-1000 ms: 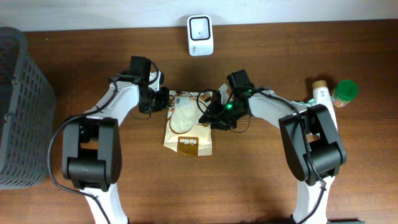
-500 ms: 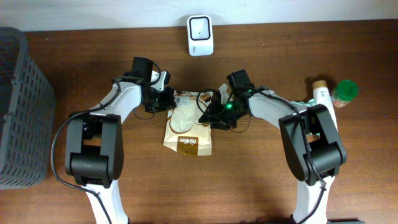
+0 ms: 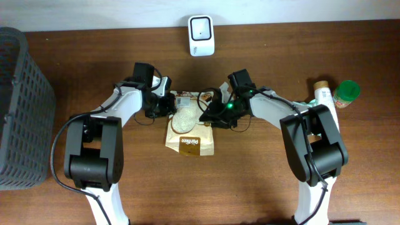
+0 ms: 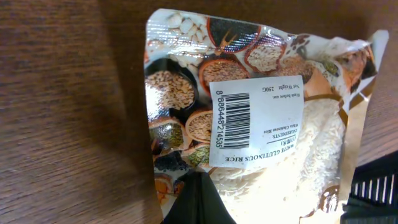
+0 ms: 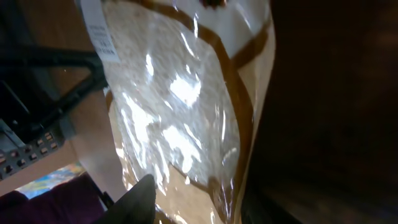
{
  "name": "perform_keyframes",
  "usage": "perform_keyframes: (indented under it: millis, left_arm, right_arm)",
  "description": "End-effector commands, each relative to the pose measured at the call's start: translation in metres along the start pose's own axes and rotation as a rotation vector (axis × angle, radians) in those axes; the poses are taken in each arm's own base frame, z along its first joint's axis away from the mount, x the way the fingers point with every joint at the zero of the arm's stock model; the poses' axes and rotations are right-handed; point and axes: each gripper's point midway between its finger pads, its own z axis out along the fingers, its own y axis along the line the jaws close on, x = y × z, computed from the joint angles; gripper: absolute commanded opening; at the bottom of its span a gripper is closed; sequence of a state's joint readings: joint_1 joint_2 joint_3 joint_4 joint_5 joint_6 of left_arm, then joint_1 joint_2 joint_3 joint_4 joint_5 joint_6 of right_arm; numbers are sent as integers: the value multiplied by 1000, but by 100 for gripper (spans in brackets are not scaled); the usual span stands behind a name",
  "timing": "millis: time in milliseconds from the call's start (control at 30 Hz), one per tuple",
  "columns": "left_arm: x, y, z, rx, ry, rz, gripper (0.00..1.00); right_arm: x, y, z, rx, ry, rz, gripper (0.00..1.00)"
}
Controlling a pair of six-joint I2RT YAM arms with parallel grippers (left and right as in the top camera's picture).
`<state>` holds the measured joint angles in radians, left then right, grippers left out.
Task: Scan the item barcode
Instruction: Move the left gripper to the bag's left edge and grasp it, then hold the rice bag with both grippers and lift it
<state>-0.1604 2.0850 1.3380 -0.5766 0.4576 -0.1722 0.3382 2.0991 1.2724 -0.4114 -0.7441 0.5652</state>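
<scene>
From overhead, the rice bag (image 3: 189,128) lies mid-table, its branded end toward 6 o'clock and its label end toward 12. The grey basket (image 3: 22,106) crowds the table's (image 3: 250,187) 9 o'clock edge, and a white bottle (image 3: 322,94) and a green-lidded jar (image 3: 347,92) stand together out at 3 o'clock. The white scanner (image 3: 201,27) sits at 12 o'clock by the far edge, with bare wood between it and the bag. The widest open room is the strip at 6 o'clock. The left gripper (image 3: 167,103) sits at the bag's 10 o'clock corner and the right gripper (image 3: 209,115) at its 2 o'clock edge. Only the left wrist view gives me the barcode label (image 4: 258,121) sharply: it is facing up and turned sideways. There the left gripper's fingers (image 4: 198,200) are closed together at the bag's near edge, though I cannot tell whether they pinch any film. The right wrist view shows just glossy film over white grains, with two fingertips (image 5: 140,199) at 7 and 5 o'clock. The bag's edge passes beside the 5 o'clock fingertip, and I cannot tell whether the right jaws are clamped on it.
</scene>
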Motion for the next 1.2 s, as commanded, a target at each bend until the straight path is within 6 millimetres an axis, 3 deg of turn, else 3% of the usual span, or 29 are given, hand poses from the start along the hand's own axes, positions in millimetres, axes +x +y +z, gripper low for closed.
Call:
perform_keyframes:
  millis: [0,200,433,600,767,933,1067,1167]
  left_arm:
    - [44,26,31,-75,134,-50,0]
    - [44,26,31,-76,133,-53,0]
    - [44,26,31,-76,133,-52,0]
    - [44,26,31,-76,132,-52,0]
    - [44,26,31,-76,133,-52,0]
    - [44,27,31,-80,132,-52,0]
    - [44,27,31,-80,133,-52,0]
    - [44,28,31,-85,136,-53,0]
  right_arm:
    - [-6,-25,16,102,-51,-2,46]
    - [-27,-13,23,31,-119,-17,51]
    - [-10,14,53,-241,23,-119,51]
    - [-5,31,58,-286,32,-180,51]
    - [-1,33,66,-262,31,-183,50]
    - [2,35,70,-254,36,-173,38]
    - [11,40,84,-213,32,-187,38]
    - [7,39,81,-219,23,-176,22]
